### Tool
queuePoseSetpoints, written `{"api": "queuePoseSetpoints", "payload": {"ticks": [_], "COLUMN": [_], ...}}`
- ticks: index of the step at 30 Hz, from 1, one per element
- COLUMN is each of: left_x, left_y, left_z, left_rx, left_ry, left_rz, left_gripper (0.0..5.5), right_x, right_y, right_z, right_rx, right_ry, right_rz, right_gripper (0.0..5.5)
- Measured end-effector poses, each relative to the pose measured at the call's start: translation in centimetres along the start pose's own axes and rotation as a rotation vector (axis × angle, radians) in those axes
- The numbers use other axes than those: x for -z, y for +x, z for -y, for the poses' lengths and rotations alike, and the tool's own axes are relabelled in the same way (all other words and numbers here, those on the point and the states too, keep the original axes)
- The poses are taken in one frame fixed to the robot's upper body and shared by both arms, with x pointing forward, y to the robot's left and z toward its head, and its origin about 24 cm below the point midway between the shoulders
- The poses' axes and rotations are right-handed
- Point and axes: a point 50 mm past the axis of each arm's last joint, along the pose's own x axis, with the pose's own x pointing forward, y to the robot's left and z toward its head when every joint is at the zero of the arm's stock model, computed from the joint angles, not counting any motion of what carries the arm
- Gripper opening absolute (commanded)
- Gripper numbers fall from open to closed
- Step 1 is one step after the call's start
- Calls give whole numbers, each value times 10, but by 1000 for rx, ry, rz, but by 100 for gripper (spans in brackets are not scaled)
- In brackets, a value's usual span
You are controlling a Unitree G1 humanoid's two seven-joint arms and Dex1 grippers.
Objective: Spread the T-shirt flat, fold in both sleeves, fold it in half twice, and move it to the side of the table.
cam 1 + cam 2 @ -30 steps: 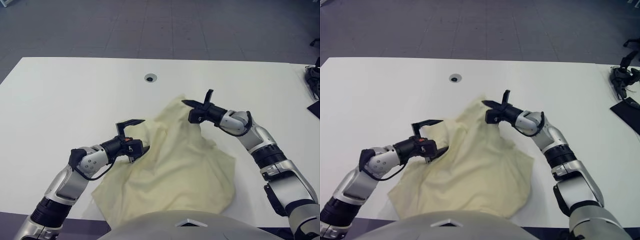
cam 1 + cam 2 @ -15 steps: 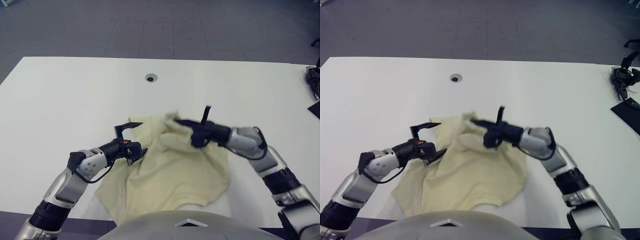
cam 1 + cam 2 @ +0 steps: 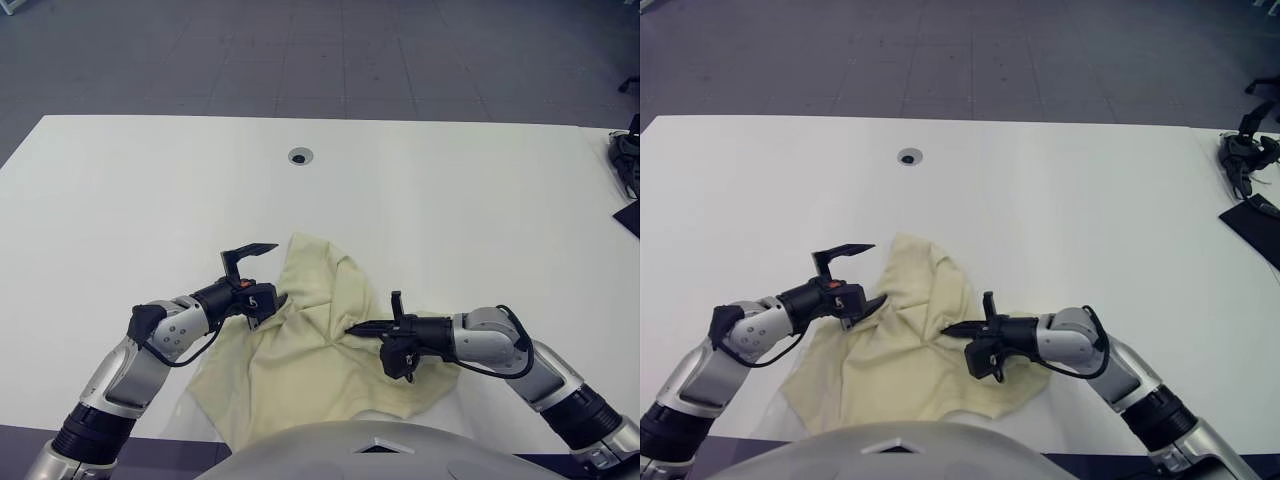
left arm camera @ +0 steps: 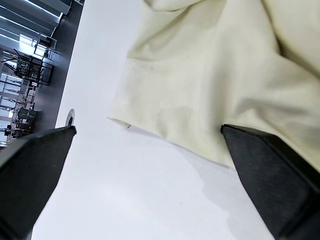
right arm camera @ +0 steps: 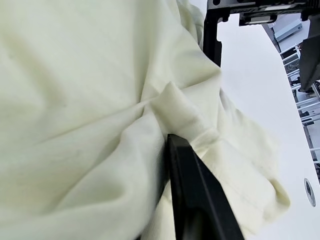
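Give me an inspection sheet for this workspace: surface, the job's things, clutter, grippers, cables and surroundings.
Surface: white table with a round grommet hole toward its far side.
Job's things: pale yellow T-shirt crumpled near the front edge, not yet spread flat.
Clutter: dark tangled gear and a flat black item at the table's right edge.
Grippers: left gripper open at the shirt's left edge; right gripper open, one finger against the cloth's folds.
Cables: left wrist cable and right wrist cable, each a black loop.
Surroundings: grey tiled floor beyond the table.
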Motion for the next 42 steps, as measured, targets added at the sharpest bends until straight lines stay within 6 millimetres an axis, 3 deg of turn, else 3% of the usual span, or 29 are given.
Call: {"api": "queuePoseSetpoints", "payload": {"ticks": [8,16,26,33,42], "left_x": [1,-8,-15,-17,-2], "left_y": [-4,-5,20,29,40], "left_z": [-16,-32,-42,-37,-18], "left_rx": [-62,-134,-144,-116,-38], "left_ry": [-4,-73,-92,-89,-80], "left_rz": [12,88,161,174,107], "left_gripper": [540,540,540,540,540], "right_x": [-2,-6,4,6,1], "right_y": [-13,-25,-16,-10,-10], "right_z": [7,18,27,26,25], "right_rx": [68,124,170,168,163], "right_ry": [127,148,63,31,33], "right_rz": [33,46,-5,2,29], "right_gripper": [237,369,521,414,272]}}
